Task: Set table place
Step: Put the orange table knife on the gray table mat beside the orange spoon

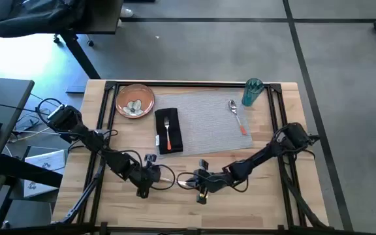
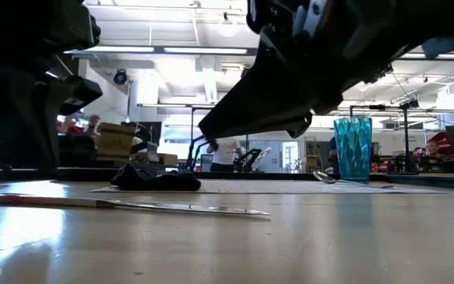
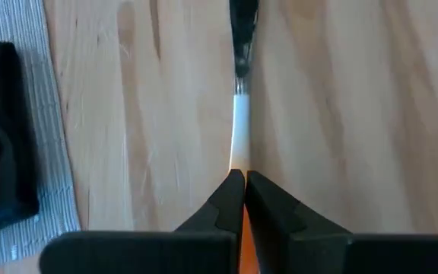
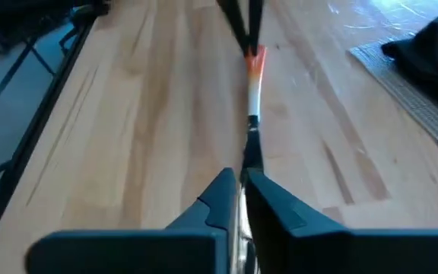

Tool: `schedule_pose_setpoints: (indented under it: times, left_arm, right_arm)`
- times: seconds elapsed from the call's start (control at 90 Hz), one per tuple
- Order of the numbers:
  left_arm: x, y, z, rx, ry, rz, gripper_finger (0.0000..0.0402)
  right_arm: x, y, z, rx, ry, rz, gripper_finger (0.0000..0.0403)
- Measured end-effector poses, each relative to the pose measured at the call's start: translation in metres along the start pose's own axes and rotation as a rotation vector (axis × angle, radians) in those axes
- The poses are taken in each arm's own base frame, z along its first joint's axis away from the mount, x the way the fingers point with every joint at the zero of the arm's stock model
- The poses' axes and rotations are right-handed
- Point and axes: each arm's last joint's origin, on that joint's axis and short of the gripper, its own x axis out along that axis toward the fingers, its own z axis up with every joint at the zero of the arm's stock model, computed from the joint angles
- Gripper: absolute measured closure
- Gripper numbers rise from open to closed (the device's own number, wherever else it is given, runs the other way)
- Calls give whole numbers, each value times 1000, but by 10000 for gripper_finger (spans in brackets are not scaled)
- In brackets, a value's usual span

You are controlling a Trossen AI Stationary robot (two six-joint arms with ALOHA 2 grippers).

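An orange-handled knife lies flat on the table near its front edge, handle toward the table's left. My left gripper is shut over the handle. My right gripper is shut over the blade; in the low view it hangs clear above the knife. Farther back lies the grey placemat, with a black napkin and a fork on its left part and a spoon on its right. The plate rests on the table beyond the mat's far left corner. My left gripper stands with its shut fingertips pointing down over the knife's handle, in line with the knife. Whether they touch it I cannot tell. The knife lies flat on the wood.
A teal cup stands at the placemat's far right corner. The black rail frame edges the table. A person shows in the room beyond the far edge. Bare wood lies right and left of the arms along the near edge.
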Motion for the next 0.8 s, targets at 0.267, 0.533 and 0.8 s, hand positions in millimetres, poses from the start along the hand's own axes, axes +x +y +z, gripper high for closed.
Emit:
schedule_pose_setpoints:
  times: [0.267, 0.533, 0.8]
  left_arm:
    - [0, -1, 3, 0, -26, -10, 401]
    - [1, 0, 5, 15, -45, -9, 401]
    - [1, 0, 5, 8, -45, -6, 401]
  right_arm:
    - [15, -5, -22, -6, 45, -39, 227]
    - [27, -10, -36, -37, 33, -81, 186]
    - [39, -8, -58, -122, 14, -115, 211]
